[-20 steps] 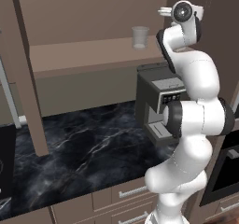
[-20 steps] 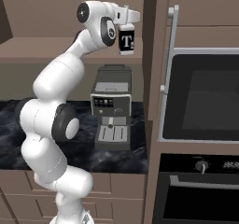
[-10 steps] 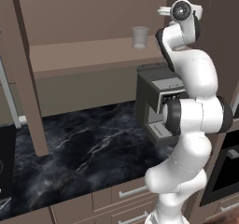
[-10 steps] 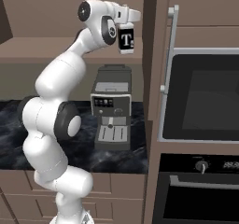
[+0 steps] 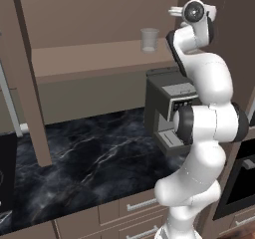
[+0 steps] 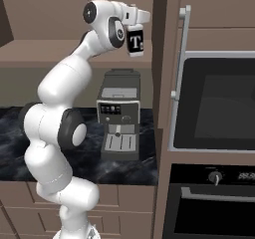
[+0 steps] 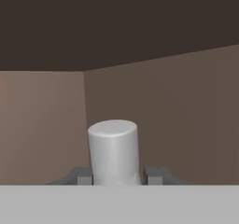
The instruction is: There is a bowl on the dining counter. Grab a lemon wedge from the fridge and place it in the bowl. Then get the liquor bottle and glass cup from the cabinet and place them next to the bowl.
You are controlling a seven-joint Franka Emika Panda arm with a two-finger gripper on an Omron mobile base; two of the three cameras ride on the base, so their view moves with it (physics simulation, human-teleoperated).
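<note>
In the left base view a dark marbled table [image 5: 99,168] fills the lower left, under an open cabinet whose shelf [image 5: 89,59] runs across the upper left. A glass cup [image 5: 148,39] stands upright on that shelf, a little right of centre near the top of the frame. Right of it the white arm [image 5: 209,133] rises from the lower right and reaches to the top, where its hand is turned into the cabinet. A dark coffee machine [image 5: 167,108] sits on the table at centre right, partly hidden by the arm.

In the right base view the arm climbs from the lower left and bends right at the top of the frame. At upper centre the tool [image 6: 135,41] holds a bottle [image 6: 135,43] with a dark label bearing a white letter T; the bottle sits just left of the cabinet's side panel. Below it, at centre, stands the coffee machine. An oven [image 6: 219,103] takes up the right side, with a vertical handle [image 6: 182,54] along its left edge.

In the hand view the bottle's pale round top stands at lower centre against the brown cabinet walls. A grey fingertip [image 7: 81,175] presses its left side and the other its right side, so the tool is clamped on the bottle.
</note>
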